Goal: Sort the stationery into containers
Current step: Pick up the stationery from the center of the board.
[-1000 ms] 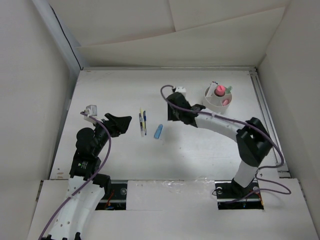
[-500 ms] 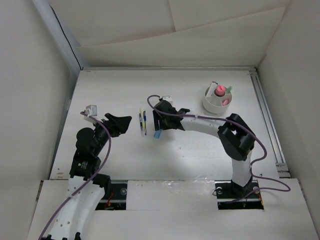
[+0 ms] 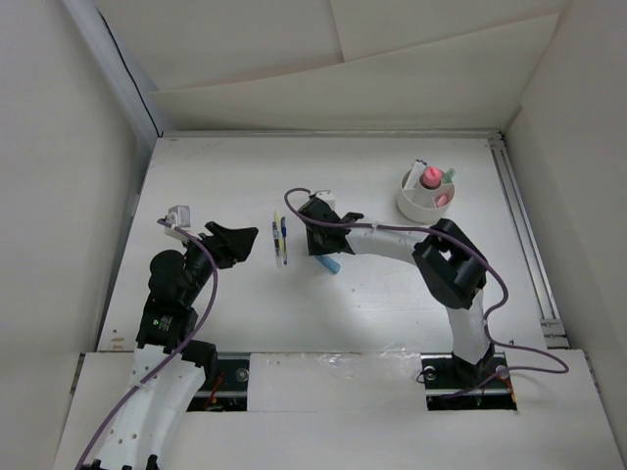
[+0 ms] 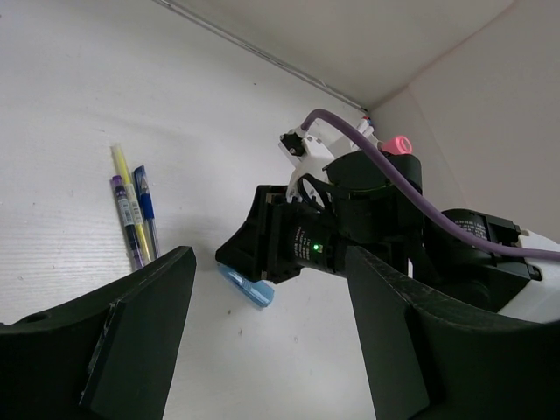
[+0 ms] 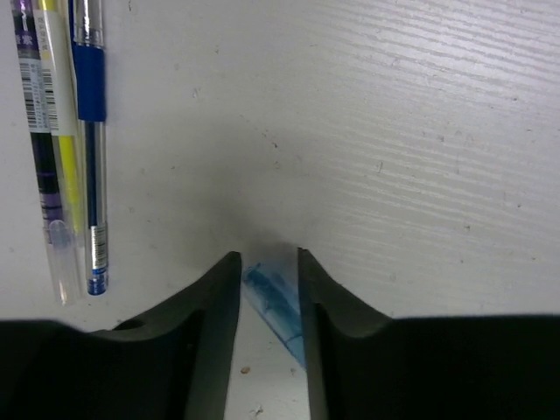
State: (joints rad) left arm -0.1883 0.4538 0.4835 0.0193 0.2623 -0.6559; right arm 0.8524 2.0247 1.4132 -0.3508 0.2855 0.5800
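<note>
A blue marker (image 3: 332, 263) lies slanted on the white table; it also shows in the left wrist view (image 4: 248, 287) and the right wrist view (image 5: 276, 302). My right gripper (image 3: 321, 251) is down on it, jaws narrowed around it (image 5: 267, 259). A yellow pen (image 3: 276, 238) and a blue pen (image 3: 284, 241) lie side by side just left of it, also in the right wrist view (image 5: 59, 105) (image 5: 89, 114). The round white cup (image 3: 411, 203) at the back right holds a pink marker (image 3: 430, 176), a green marker (image 3: 449, 174) and a pink piece (image 3: 442, 200). My left gripper (image 3: 241, 236) is open and empty, left of the pens.
White walls close in the table on the left, back and right. A metal rail (image 3: 519, 225) runs along the right edge. The right arm's purple cable (image 3: 299, 196) loops above the pens.
My right gripper moved left from over the middle of the table to the blue marker and came down over it. The marker has turned from near-upright to slanted. The left arm has not moved.
</note>
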